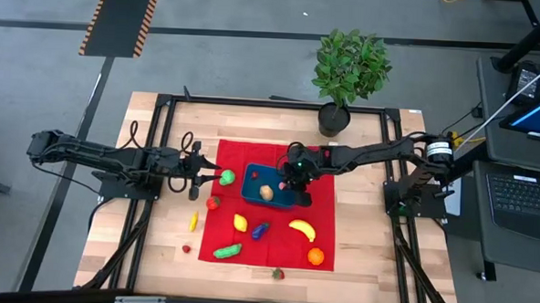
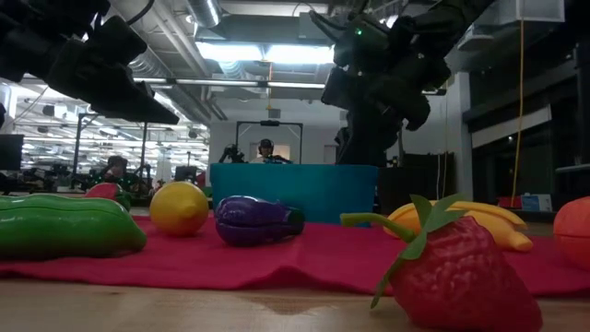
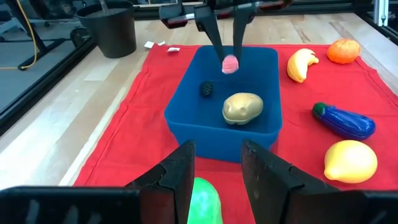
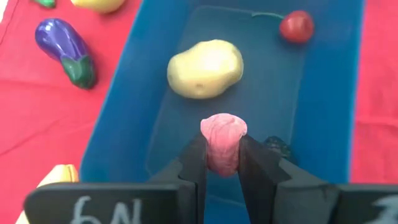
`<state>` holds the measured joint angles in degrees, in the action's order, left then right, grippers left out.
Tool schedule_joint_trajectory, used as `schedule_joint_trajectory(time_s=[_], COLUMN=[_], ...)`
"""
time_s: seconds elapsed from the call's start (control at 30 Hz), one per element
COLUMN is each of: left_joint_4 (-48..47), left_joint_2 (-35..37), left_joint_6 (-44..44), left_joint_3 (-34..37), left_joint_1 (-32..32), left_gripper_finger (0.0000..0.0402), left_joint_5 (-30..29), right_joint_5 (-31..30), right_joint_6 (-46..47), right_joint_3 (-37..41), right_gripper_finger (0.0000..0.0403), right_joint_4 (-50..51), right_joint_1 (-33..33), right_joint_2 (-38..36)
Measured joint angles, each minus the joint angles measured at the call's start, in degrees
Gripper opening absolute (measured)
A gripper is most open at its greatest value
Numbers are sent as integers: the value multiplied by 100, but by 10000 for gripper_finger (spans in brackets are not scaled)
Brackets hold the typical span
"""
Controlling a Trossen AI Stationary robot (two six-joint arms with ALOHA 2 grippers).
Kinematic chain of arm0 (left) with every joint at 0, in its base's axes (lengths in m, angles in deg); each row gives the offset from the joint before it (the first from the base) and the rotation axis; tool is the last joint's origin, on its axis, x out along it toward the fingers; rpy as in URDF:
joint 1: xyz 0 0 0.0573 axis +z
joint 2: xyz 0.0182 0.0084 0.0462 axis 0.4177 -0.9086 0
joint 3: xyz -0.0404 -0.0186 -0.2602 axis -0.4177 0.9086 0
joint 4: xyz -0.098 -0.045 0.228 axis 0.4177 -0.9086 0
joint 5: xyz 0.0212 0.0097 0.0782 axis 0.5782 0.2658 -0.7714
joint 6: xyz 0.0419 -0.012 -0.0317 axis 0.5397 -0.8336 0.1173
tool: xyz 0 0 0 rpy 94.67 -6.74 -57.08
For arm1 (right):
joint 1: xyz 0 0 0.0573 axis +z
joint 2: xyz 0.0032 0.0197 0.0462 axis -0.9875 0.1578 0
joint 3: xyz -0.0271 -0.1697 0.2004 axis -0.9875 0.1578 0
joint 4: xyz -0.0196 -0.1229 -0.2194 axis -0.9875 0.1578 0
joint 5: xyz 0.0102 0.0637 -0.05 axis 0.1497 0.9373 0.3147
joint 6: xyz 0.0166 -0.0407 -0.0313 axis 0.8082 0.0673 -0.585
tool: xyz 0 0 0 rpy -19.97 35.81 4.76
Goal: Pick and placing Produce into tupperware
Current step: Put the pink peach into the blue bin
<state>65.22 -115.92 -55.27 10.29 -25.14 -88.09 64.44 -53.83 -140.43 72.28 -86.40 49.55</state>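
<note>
A small pink piece of produce [image 4: 223,144] is pinched in the right gripper [image 4: 222,163] directly above the blue tupperware [image 1: 253,191] at the red cloth's [image 1: 326,218] centre. Released off-centre, it might bounce over the wall. Inside lie a potato [image 4: 205,68], a red piece [image 4: 296,26] and a dark berry [image 3: 207,89]. At nine o'clock, the left gripper [image 3: 216,177] hovers empty near a green piece [image 3: 203,199].

Only one marking is readable to us: white handwritten characters on the dark body of the right gripper [image 4: 222,163], seen upside down in the right wrist view, looking like "6N" or "N9". We find no other legible text.
</note>
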Motion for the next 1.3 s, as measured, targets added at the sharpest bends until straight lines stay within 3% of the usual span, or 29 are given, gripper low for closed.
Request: schedule_joint_trajectory(time_s=[0.17, 0.57, 0.83, 1.3], left_joint_4=[-4, -20, -20, -20], left_joint_2=[1, 2, 2, 2], left_joint_6=[0, 2, -20, -27], left_joint_3=[0, 0, 0, 0], left_joint_1=[-1, -2, -1, -1], left_gripper_finger=[121, 121, 121, 121], left_joint_5=[0, 1, 1, 1], right_joint_5=[0, 0, -376, -391], right_joint_6=[-98, 33, 186, 341], right_joint_3=[0, 0, 2, 2], right_gripper_finger=[76, 124, 126, 127], right_joint_4=[-16, -14, -66, -61], right_joint_1=[17, 9, 9, 9], right_joint_2=[10, 11, 10, 11])
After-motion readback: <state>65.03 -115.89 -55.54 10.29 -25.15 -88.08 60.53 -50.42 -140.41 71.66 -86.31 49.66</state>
